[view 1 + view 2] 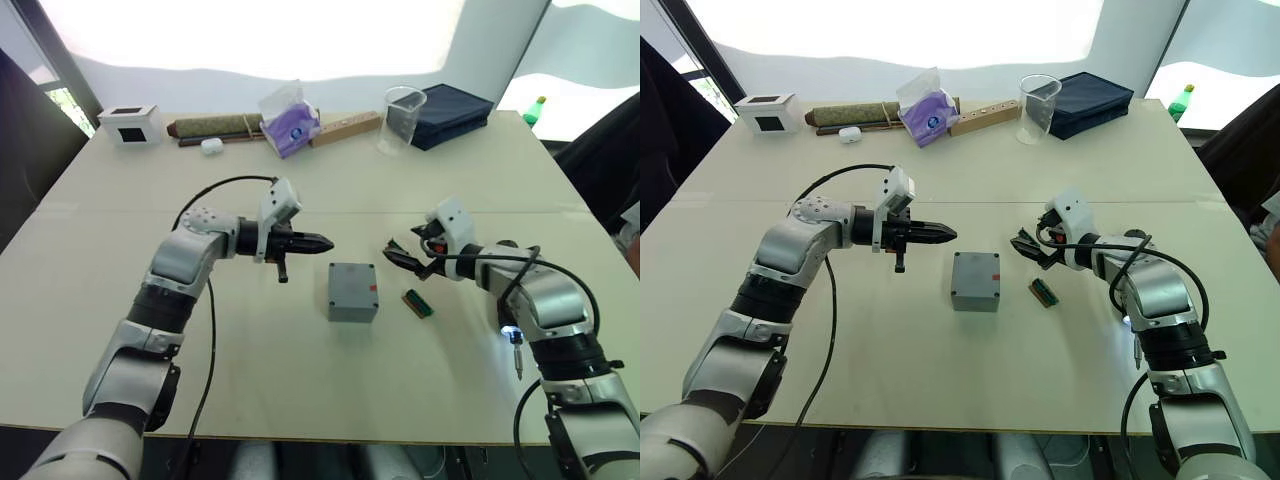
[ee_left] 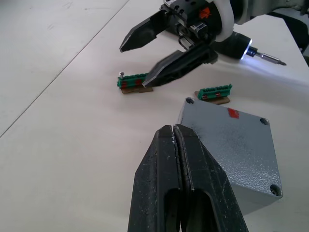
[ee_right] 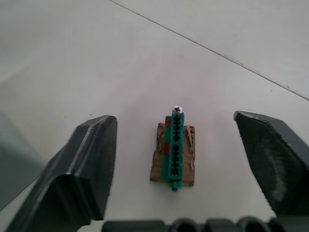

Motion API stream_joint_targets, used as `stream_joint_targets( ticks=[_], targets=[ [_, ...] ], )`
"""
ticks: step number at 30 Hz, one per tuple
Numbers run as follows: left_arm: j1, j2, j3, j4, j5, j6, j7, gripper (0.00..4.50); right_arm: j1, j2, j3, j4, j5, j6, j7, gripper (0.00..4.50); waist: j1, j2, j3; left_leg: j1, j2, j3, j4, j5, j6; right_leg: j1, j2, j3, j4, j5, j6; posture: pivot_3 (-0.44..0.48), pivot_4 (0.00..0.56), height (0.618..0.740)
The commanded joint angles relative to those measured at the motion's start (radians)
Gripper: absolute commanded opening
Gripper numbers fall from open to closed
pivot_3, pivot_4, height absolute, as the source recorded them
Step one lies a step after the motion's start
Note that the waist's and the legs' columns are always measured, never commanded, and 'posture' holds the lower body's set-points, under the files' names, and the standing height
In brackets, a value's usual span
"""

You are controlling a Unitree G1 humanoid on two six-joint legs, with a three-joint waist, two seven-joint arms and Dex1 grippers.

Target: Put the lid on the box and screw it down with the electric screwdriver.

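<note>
Grey box (image 1: 352, 291) resting at table (image 1: 300, 400) centre, lid (image 2: 231, 130) already seated on top, screw holes visible at corners, small red mark facing 3 o'clock. Left gripper (image 1: 318, 241) hovering just off the box's 10 o'clock corner, fingers (image 2: 178, 193) pressed together, holding nothing, pointing toward 3 o'clock. Right gripper (image 1: 408, 254) positioned at 2 o'clock from the box, fingers (image 3: 87, 164) spread wide, nothing between the pads; directly ahead of them in the right wrist view, a green-brown strip (image 3: 175, 157) lying flat on the table with a small screw at its far end. Second green-brown strip (image 1: 418, 303) lying at 3 o'clock of the box, just beside it, not touching. Electric screwdriver (image 1: 514, 345) lying on the table at 4 o'clock from the box, well apart, beneath the right forearm, white light lit at the tip, metal bit pointing toward 6 o'clock. Along the 12 o'clock edge of the table: white box with black window (image 1: 130, 124) at far 10 o'clock, rolled mat (image 1: 215, 125), purple bag (image 1: 290, 122), wooden block (image 1: 345, 128), clear cup (image 1: 401, 118) and dark blue case (image 1: 455, 112) toward 1 o'clock. Green bottle (image 1: 536, 110) standing beyond the table's 2 o'clock corner.
</note>
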Motion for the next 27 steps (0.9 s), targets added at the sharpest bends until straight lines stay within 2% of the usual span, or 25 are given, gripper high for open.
stream_joint_targets(
  ticks=[1,4,16,19,20,21,27],
  targets=[
    [0.005,0.013,0.004,-0.038,0.003,-0.020,0.008,0.00,-0.030,0.022,-0.010,0.054,-0.027,-0.059,0.011,2.65,0.000,0.000,0.000,0.000,0.000,0.000,0.000,0.000,0.000,0.000,0.000,0.000,0.000,0.000,0.000,0.000,0.150,0.740],
    [0.013,0.014,0.005,-0.053,0.000,-0.010,0.011,0.00,-0.046,0.048,-0.025,0.078,-0.022,-0.078,0.019,1.45,-0.001,0.000,0.000,0.000,0.000,0.000,0.000,0.000,0.000,0.000,0.000,0.000,0.001,0.000,0.000,0.000,0.150,0.740],
    [0.025,0.020,-0.002,-0.050,0.009,-0.016,0.013,0.00,-0.080,0.083,-0.016,0.151,-0.067,-0.118,0.034,1.45,-0.001,0.000,0.000,0.001,0.000,0.000,0.000,0.001,-0.001,0.000,0.000,0.000,0.001,0.000,0.000,0.000,0.150,0.740],
    [0.029,0.020,-0.002,-0.062,0.007,-0.010,0.017,0.00,-0.080,0.086,-0.014,0.158,-0.077,-0.127,0.038,0.71,-0.001,0.000,0.000,0.001,0.000,0.000,0.000,0.001,-0.001,0.000,0.000,0.000,0.001,0.000,0.000,0.000,0.150,0.740],
    [0.031,0.019,-0.002,-0.065,0.007,-0.007,0.019,0.00,-0.080,0.087,-0.014,0.157,-0.080,-0.128,0.040,0.24,-0.001,0.000,0.000,0.001,0.000,0.000,0.000,0.001,-0.001,0.000,0.000,0.000,0.001,0.000,0.000,0.000,0.150,0.740],
    [0.031,0.019,-0.002,-0.068,0.006,-0.006,0.020,0.00,-0.080,0.087,-0.015,0.157,-0.082,-0.128,0.042,0.10,-0.001,0.000,0.000,0.001,0.000,0.000,0.000,0.001,-0.001,0.000,0.000,0.000,0.001,0.000,0.000,0.000,0.150,0.740],
    [0.031,0.020,-0.002,-0.084,0.003,0.006,0.027,0.00,-0.075,0.082,-0.010,0.139,-0.099,-0.124,0.053,0.10,-0.001,0.000,0.000,0.001,0.000,0.000,0.000,0.001,-0.001,0.000,0.000,0.000,0.001,0.000,0.000,0.000,0.150,0.740]
  ],
)
